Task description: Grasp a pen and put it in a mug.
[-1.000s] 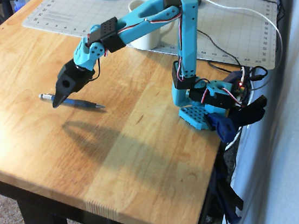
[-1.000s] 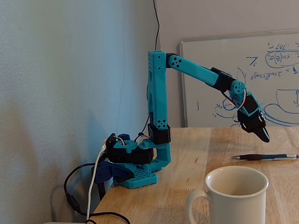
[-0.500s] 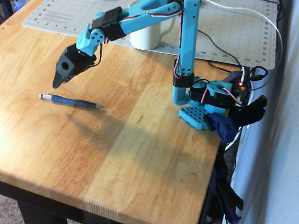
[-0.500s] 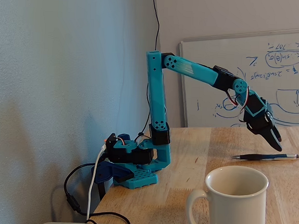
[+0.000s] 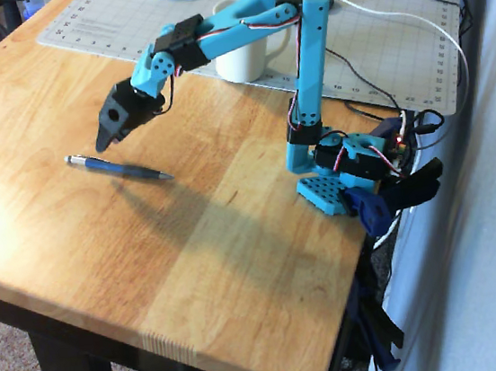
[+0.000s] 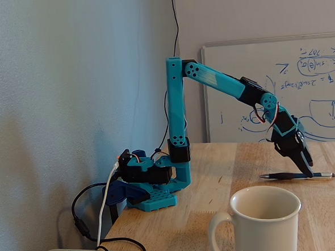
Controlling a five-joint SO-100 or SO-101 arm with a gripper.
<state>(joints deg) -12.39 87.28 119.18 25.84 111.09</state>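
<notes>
— One slim dark blue ballpoint pen [image 5: 119, 167] is seen lying flat on the light wooden desk [image 5: 237, 241], is it not?

— It is. In the overhead view its pale clip end is pointed toward the upper left and its dark tip toward the lower right. In the fixed view the pen [image 6: 297, 176] is laid across the desk [image 6: 221, 180] behind the mug, with nothing resting on it.

— And how is the black tool [image 5: 103, 142] placed against it?

— It is hung just above the clip end of the pen, pointed downward. In the fixed view the tool [image 6: 308, 169] is shown with its tip close over the barrel; whether contact is made cannot be told. The pen is not held. The jaws are partly open.

— Where is the plain cream-white ceramic mug [image 5: 245, 50] found?

— In the overhead view it is stood upright on the grey gridded cutting mat [image 5: 102, 31] at the far edge of the desk, partly hidden by the turquoise arm [image 5: 305, 61], well apart from the pen. In the fixed view the mug [image 6: 260, 231] is set in the foreground, handle to the left, its inside seen as bare.

— What else is shown?

— A whiteboard with blue writing [image 6: 306, 83] is leaned against the wall behind the desk.
</notes>
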